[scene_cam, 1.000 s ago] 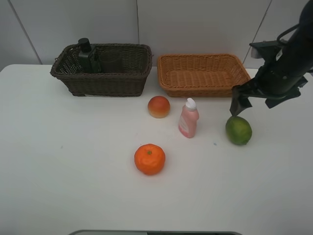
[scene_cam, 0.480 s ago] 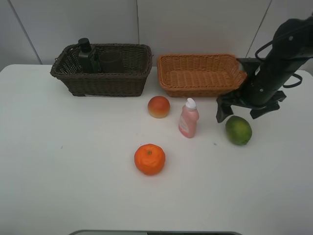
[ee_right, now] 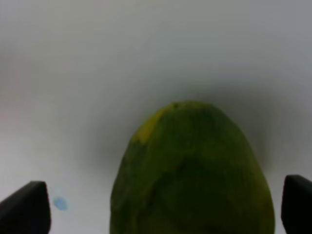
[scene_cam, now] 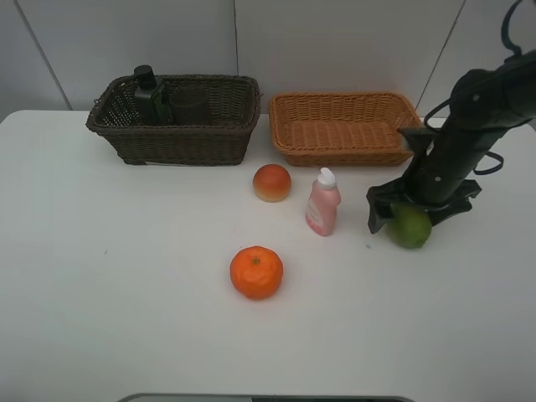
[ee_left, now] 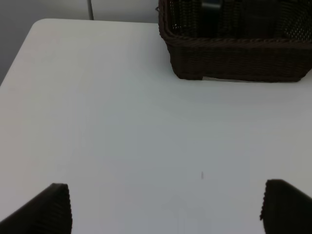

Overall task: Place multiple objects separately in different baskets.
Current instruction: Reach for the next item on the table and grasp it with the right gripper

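My right gripper [scene_cam: 409,214] is open and low over the green lime [scene_cam: 412,231] at the table's right, one finger on each side of it. In the right wrist view the lime [ee_right: 190,170] fills the gap between the spread fingertips [ee_right: 24,210]. The pink white-capped bottle [scene_cam: 322,203] stands left of the lime. The red-orange fruit [scene_cam: 272,182] and the orange [scene_cam: 256,272] lie further left. A dark bottle [scene_cam: 151,95] stands in the dark brown basket [scene_cam: 188,144]. The orange-tan basket [scene_cam: 335,153] holds nothing. My left gripper [ee_left: 165,209] is open over bare table near the dark basket [ee_left: 234,58].
Both baskets stand side by side along the back of the white table [scene_cam: 126,293], against a pale wall. The right arm's black links [scene_cam: 469,126] rise over the table's right edge, close to the tan basket's right end.
The right arm has swung left and down from beside the tan basket. Its open fingers now straddle the lime. The fruits, bottles and baskets have stayed put.
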